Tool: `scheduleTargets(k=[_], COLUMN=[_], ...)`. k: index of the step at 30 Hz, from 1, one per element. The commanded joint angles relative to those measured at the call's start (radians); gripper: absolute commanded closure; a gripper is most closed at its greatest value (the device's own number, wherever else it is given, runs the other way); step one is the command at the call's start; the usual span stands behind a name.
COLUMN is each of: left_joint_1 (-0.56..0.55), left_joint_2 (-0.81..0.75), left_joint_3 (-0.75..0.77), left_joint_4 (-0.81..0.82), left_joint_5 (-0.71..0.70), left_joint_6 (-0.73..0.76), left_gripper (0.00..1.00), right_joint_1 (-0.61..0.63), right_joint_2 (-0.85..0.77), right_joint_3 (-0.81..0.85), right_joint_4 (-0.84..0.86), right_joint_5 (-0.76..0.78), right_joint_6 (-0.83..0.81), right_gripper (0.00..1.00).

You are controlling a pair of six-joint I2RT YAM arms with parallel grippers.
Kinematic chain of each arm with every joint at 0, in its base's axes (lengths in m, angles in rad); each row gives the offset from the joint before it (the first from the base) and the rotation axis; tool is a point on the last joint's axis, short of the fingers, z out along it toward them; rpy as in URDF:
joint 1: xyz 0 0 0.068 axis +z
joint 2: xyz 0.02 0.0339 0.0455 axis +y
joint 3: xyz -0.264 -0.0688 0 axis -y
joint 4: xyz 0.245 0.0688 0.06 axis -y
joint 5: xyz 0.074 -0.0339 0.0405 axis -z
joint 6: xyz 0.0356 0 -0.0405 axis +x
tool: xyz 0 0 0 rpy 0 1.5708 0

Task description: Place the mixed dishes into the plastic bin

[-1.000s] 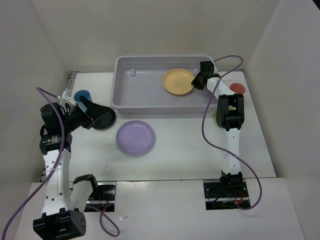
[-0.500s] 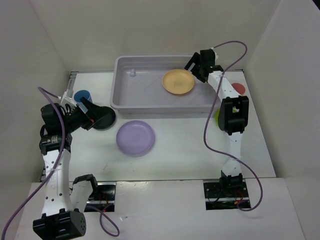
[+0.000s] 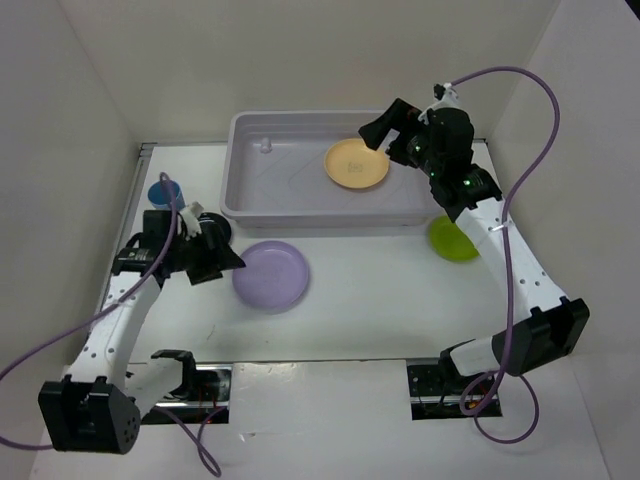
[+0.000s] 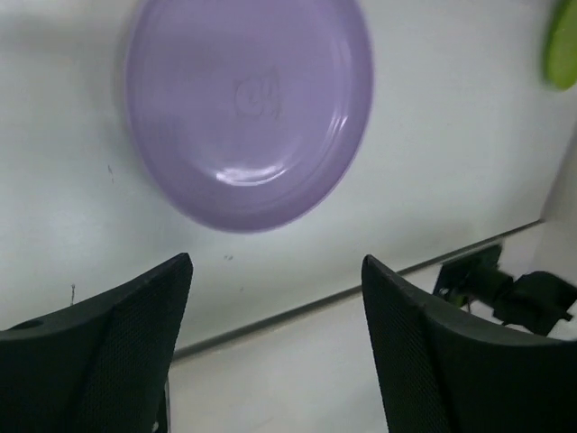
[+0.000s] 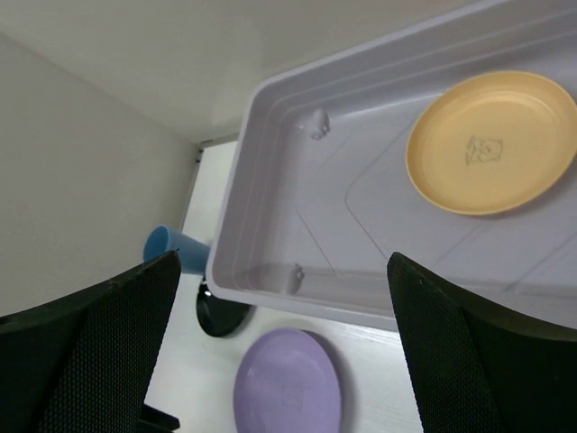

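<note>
Finds the left fingers point(image 4: 144, 316) spread wide over the white desk point(image 4: 433, 180), gripping nothing. Sees just past their tips the lilac plate point(image 4: 248, 108): round, shallow, glossy, faintly stamped at its centre, lying flat, touched by neither finger. Catches the lime green plate point(image 4: 563, 45) only as a sliver at the right edge of the left wrist view.

Finds the right fingers point(image 5: 108, 343) likewise wide apart and empty, held above the right end of the plastic bin point(image 5: 270, 298). Looks down past the right-hand one's tip at the yellow-orange plate point(image 5: 491, 142), flat on the bin floor toward that end, stamped like the lilac one. Shows the bin as a pale grey-lavender tub, opaque, round-cornered, rimmed, far wider than the single plate inside.

Gets from the right wrist view the side wall of the blue cup point(image 5: 171, 248) by the bin's left end, and a dark crescent of the black plate point(image 5: 221, 311) at the bin's left front corner. Gets from the top view instead the cup's round mouth, the black plate mostly hidden behind the left arm point(image 3: 125, 310), the lilac plate in front of the bin, and the lime green plate whole off the bin's right front corner, beside the right arm point(image 3: 510, 260).
</note>
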Motion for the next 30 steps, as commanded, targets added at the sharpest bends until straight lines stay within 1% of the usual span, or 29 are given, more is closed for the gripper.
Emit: scheduleTargets(k=[1,2,3,4,5,6,7,9,11,14,19,23,28,30], left_joint_1=[-0.113,-0.148,-0.219,-0.250,-0.277,-0.328,-0.351,-0.406,-0.416,-0.425,-0.425,-0.425,-0.425,-0.425], left_joint_2=[0.072,0.092,0.115,0.167,0.195,0.226,0.287,0.351,0.375,0.402,0.441,0.451,0.470,0.441], left_joint_3=[-0.016,-0.002,-0.002,-0.002,-0.002,-0.002,-0.002,-0.002,-0.002,-0.002,-0.002,-0.037,-0.057,-0.057], left_joint_4=[-0.043,-0.043,-0.043,-0.043,-0.015,-0.006,0.003,0.016,0.052,0.088,0.106,0.134,0.134,0.111], left_joint_5=[-0.178,-0.229,-0.270,-0.322,-0.340,-0.352,-0.369,-0.435,-0.446,-0.446,-0.436,-0.436,-0.447,-0.447], left_joint_6=[-0.042,-0.066,-0.089,-0.124,-0.138,-0.151,-0.172,-0.195,-0.207,-0.229,-0.238,-0.269,-0.269,-0.279], left_gripper=[0.16,0.12,0.10,0.10,0.09,0.09,0.09,0.09,0.09,0.12,0.13,0.17,0.19,0.19], right_joint_1=[-0.002,-0.002,-0.002,-0.002,-0.002,-0.002,-0.002,-0.002,0.007,0.007,0.007,0.007,0.007,0.007], right_joint_2=[-0.013,-0.029,-0.029,-0.041,-0.053,-0.053,-0.053,-0.063,-0.063,-0.063,-0.063,-0.063,-0.053,-0.053], right_joint_3=[-0.056,-0.056,-0.065,-0.065,-0.065,-0.065,-0.065,-0.065,-0.056,-0.056,-0.047,-0.047,-0.047,-0.047], right_joint_4=[-0.015,-0.015,-0.015,-0.015,-0.015,-0.015,-0.015,-0.024,-0.036,-0.045,-0.055,-0.055,-0.055,-0.055], right_joint_5=[0.006,-0.003,-0.012,-0.026,-0.026,-0.037,-0.037,-0.046,-0.055,-0.068,-0.077,-0.077,-0.088,-0.088], right_joint_6=[-0.036,-0.036,-0.036,-0.036,-0.036,-0.036,-0.036,-0.045,-0.054,-0.065,-0.074,-0.083,-0.083,-0.083], right_gripper=[0.00,0.00,0.00,0.00,0.00,0.00,0.00,0.00,0.00,0.00,0.00,0.00,0.00,0.00])
